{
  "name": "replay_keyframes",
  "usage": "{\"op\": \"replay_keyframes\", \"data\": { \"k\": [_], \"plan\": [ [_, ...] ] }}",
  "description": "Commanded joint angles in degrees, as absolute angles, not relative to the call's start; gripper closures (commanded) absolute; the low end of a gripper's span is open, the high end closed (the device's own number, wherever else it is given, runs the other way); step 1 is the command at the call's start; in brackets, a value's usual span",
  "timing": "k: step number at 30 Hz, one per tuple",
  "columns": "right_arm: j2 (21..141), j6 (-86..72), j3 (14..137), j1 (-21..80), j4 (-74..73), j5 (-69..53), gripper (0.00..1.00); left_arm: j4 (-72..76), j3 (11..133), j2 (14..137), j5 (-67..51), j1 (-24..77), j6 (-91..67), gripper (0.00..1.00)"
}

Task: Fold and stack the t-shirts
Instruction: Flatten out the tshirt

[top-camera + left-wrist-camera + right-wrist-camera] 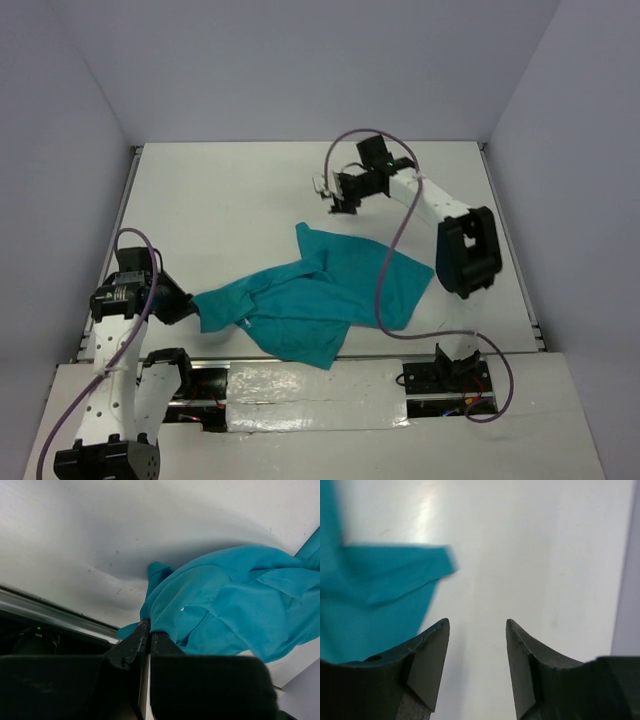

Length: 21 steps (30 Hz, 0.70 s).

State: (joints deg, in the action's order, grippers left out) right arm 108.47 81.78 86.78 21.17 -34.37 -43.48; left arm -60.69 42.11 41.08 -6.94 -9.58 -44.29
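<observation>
While the left gripper (149, 628) pinches the teal t-shirt (235, 602), pale mark (182, 609) illegible, the right gripper (476, 642) gapes open.

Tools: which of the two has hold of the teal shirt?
The left tool, pinching an edge of the shirt; the right tool gapes open, empty.
</observation>
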Motion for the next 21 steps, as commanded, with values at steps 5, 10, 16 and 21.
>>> {"op": "replay_keyframes", "data": {
  "k": [5,10,16,21],
  "plan": [
    [125.9,35.6,115.9,28.1,-37.0,-34.3,0.43,-64.7,42.9,38.1,-7.4,-9.8,-46.8,1.00],
    [126.3,15.9,112.5,31.5,-36.9,-28.2,0.41,-64.2,42.6,38.2,-7.6,-9.9,-46.9,1.00],
    [128.4,6.6,110.8,31.9,-37.0,-19.7,0.35,-62.8,41.9,39.1,-8.1,-9.8,-46.1,1.00],
    [132.3,4.6,113.7,31.5,-38.8,-17.7,0.33,-62.4,42.2,39.7,-8.1,-9.8,-45.8,1.00]
  ]
}}
